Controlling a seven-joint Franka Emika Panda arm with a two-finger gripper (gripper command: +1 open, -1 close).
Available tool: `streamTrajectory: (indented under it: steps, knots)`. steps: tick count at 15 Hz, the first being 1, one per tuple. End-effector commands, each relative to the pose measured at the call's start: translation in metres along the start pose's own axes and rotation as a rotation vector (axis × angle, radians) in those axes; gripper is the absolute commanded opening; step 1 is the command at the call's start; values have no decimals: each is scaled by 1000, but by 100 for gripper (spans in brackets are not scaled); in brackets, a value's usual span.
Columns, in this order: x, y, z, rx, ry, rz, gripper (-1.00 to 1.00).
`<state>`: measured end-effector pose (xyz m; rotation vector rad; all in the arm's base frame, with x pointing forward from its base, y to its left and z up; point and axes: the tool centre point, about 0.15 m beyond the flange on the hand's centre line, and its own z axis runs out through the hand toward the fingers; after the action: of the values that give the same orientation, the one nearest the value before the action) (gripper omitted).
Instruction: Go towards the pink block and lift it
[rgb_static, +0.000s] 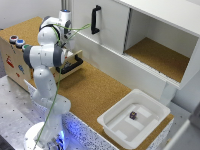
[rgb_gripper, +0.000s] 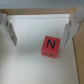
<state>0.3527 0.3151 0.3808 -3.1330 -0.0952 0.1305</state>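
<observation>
surface (rgb_static: 95, 95): cork-topped, cabinet behind
pink block (rgb_gripper: 50, 46): wrist view puts it between the fingers, nearer one
end effector (rgb_gripper: 39, 30): spread wide, holding nothing
risk: off-centre closing could shove the block sideways

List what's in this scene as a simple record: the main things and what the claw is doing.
arm: white arm, exterior view's left
gripper: open, holding nothing
pink block: marked N, between the fingers, not lifted
white tray: on the brown counter, small block inside
cabinet: one compartment open
</observation>
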Motion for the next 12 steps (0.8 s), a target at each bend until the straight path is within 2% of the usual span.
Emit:
streamTrajectory:
  steps: [1, 4, 8, 12]
  knots:
    - [-48, -8, -27, -110, -70, -181, 100]
    - [-61, -4, -10, -101, -96, -206, 100]
    - [-37, -4, -7, -73, -52, -114, 100]
    - [-14, 10, 10, -2, -49, 41, 100]
